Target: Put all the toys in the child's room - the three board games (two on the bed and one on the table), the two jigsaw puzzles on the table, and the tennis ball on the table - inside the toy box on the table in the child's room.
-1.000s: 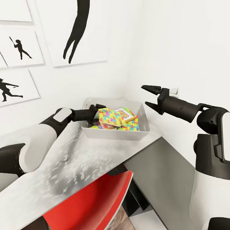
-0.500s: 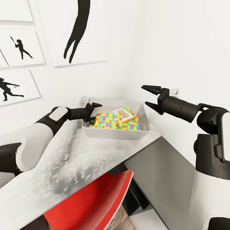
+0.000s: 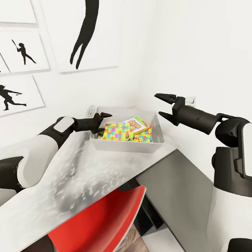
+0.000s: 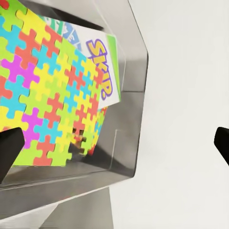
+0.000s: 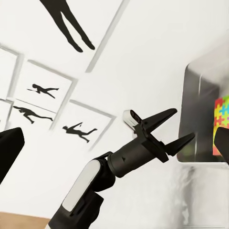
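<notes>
Left gripper (image 3: 100, 122): I'm holding it spread and empty beside the toy box (image 3: 158, 128) rim, clear of the jigsaw puzzle (image 3: 121, 132).
Right gripper (image 3: 165, 106): I'm parking it spread above, out of the way.

Pale grey toy box (image 3: 155, 144), open-topped with sloping sides, at the far corner of the pale table (image 3: 92, 178). Inside, a jigsaw puzzle (image 3: 118, 132) of yellow, green, pink and blue pieces, lying tilted on top; beneath and behind it, the "Skip-Bo" board game (image 3: 136, 124), partly covered.
</notes>
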### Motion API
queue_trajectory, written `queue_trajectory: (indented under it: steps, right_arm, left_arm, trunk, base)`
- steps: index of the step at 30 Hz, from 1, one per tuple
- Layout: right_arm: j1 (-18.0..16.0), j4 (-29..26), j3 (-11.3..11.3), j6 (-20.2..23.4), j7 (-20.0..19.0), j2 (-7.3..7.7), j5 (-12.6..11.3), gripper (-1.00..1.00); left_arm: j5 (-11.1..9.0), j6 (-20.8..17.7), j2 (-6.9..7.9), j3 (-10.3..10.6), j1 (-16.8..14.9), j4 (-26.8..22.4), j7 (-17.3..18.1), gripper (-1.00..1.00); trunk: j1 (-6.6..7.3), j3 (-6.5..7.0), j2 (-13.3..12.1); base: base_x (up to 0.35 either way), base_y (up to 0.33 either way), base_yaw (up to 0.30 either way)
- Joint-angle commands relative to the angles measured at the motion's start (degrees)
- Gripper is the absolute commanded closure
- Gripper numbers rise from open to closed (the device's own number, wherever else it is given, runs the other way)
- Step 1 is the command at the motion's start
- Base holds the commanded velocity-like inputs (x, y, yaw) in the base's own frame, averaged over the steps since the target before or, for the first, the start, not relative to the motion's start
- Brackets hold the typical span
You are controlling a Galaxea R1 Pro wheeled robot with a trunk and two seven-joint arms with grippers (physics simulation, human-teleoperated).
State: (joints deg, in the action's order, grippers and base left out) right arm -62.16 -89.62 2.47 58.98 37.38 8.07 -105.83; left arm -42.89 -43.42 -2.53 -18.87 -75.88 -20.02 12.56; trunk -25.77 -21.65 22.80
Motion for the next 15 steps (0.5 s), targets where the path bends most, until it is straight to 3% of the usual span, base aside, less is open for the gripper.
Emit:
queue_trajectory:
  steps: [1, 15]
  right_arm:
    - [-0.06, -0.03, 0.05, -0.01, 0.58, 0.03, -0.57, -1.00]
    - [-0.06, 0.00, 0.32, -0.01, 0.50, -0.39, -0.34, -1.00]
  left_arm:
    - [0.26, -0.34, -0.04, -0.45, -0.06, -0.02, 0.09, -1.00]
    - [0.34, -1.73, 0.06, -0.48, -0.06, -0.05, 0.09, -1.00]
  trunk:
    - [-0.01, -0.10, 0.12]
    - [-0.01, 0.22, 0.12]
  base:
    - [-0.161, 0.000, 0.000]
    - [-0.167, 0.000, 0.000]
